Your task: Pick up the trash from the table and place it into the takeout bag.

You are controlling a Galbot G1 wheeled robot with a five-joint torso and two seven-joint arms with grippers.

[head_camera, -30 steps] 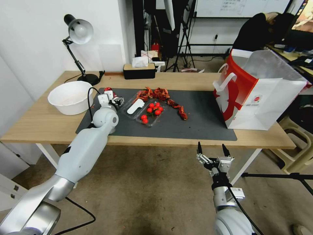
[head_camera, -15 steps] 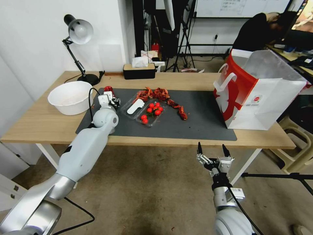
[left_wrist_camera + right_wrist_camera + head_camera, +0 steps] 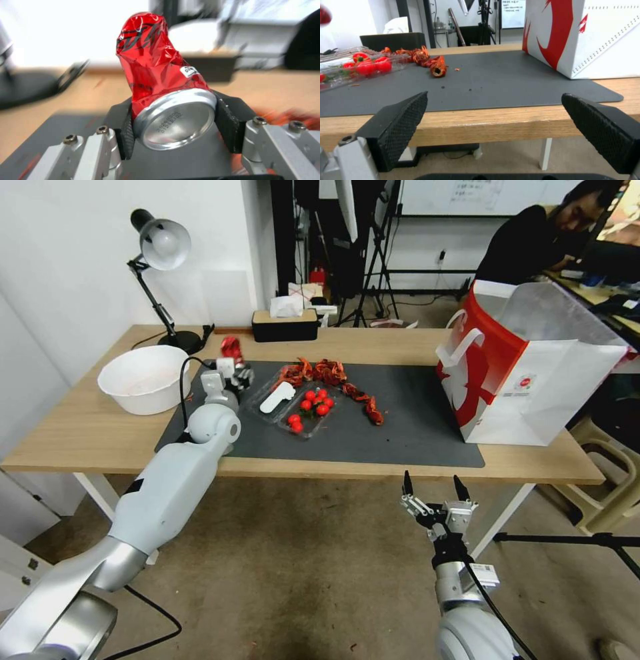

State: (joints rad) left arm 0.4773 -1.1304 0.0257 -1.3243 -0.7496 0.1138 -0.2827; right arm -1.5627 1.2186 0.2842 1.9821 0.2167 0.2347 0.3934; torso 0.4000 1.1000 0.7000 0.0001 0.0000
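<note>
left gripper (image 3: 173,125) is clamping its fingers on the crushed red can (image 3: 231,347), above the worktop's (image 3: 87,433) mat | takeout bag (image 3: 533,373) is sitting far right | right gripper (image 3: 435,493) is idling open, nearer it

mat right open | clamshell tray (image 3: 303,410), crayfish shells (image 3: 363,400) obstruct centre

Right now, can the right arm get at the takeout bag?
Probably yes. The right gripper hangs open at the table edge, holding nothing. The takeout bag stands on that arm's side, with nothing between them but the table edge.
</note>
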